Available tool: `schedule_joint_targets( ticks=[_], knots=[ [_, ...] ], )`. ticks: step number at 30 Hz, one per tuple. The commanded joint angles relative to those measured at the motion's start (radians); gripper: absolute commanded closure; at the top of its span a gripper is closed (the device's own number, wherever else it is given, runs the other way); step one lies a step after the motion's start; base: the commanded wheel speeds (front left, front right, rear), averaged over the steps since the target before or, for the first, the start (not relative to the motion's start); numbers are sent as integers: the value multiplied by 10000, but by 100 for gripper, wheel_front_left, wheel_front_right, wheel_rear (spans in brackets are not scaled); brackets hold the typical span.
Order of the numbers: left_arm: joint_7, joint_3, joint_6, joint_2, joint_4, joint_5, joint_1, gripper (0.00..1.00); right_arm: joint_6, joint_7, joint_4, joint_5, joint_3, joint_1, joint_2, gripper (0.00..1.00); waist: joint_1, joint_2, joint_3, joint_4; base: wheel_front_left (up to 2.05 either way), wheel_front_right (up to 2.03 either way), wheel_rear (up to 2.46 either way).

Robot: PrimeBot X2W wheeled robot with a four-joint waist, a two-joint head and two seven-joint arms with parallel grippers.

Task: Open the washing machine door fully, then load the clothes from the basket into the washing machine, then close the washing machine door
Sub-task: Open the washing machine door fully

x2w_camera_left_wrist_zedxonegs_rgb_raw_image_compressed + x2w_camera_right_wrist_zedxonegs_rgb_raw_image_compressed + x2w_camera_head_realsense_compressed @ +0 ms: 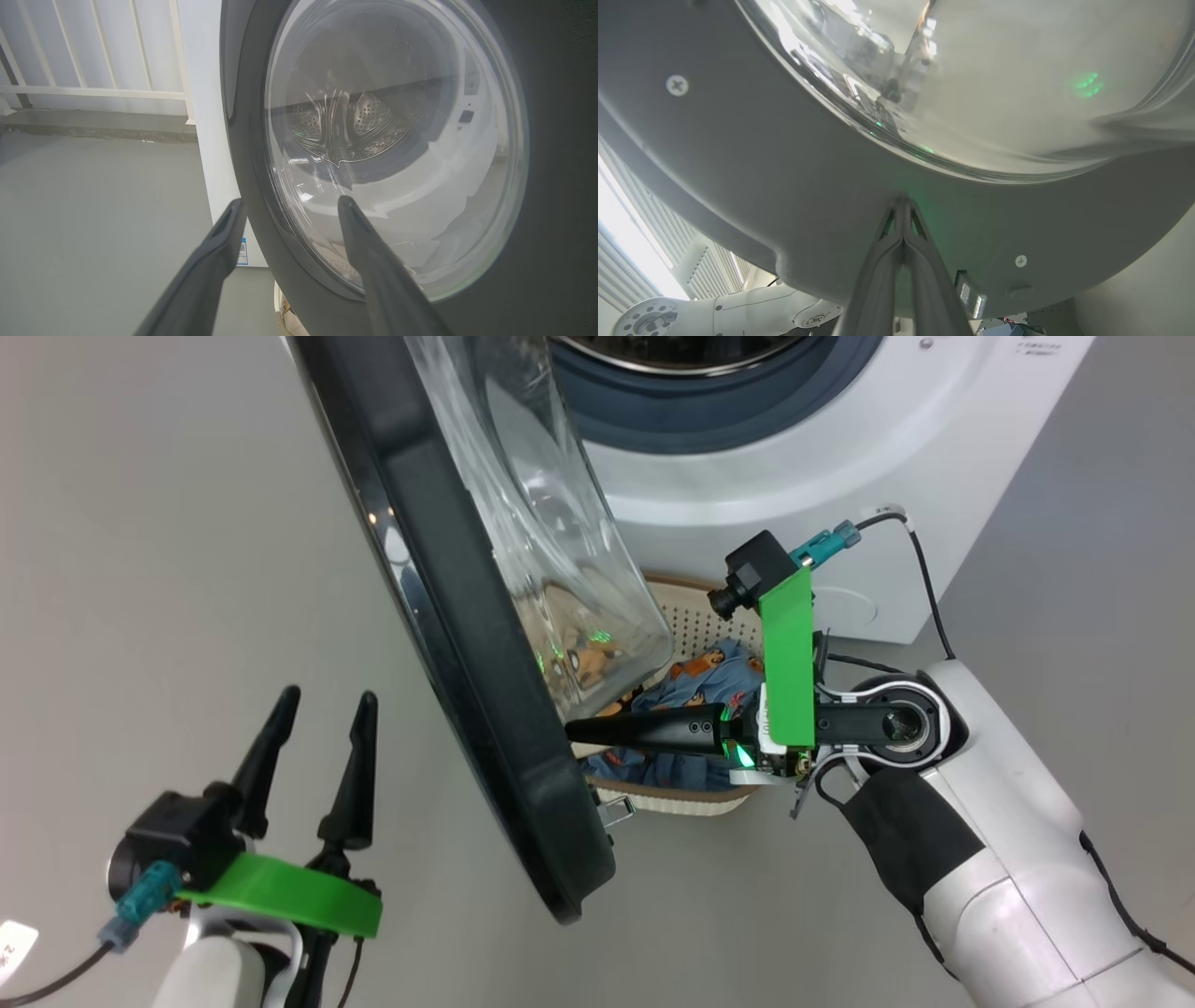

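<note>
Head view: large round glossy black door (pixel 485 691) with a bulging clear window stands part-open on the big white washing machine (pixel 794 457). Right gripper (pixel 574 732), fingers pressed together, tips against the door's inner rim, above the cream perforated basket (pixel 695 616) holding blue printed clothes (pixel 700 681). Left gripper (pixel 329 700) is spread wide, empty, outside the door.

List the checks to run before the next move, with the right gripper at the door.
1. right gripper shut, tips against the washing machine door inner face: ok.
2. Door fully open: not ok, looks part-way, glass overlapping the basket.
3. left gripper open, apart from the door's outer side: ok.
4. clothes in basket: ok.
5. Inside of drum free: cannot tell.
</note>
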Motion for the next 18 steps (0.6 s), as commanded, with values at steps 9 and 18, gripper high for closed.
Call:
schedule_joint_targets(
  ticks=[9,18],
  knots=[
    [-63,295,-15,507,-247,149,434,0,17,-366,-614,318,-233,967,182,100,0,0,-808,-541,0,0,0],
    [-63,367,-15,694,-267,172,843,0,17,-738,-1191,596,-481,1906,37,100,0,0,-1246,-986,0,0,0]
  ],
)
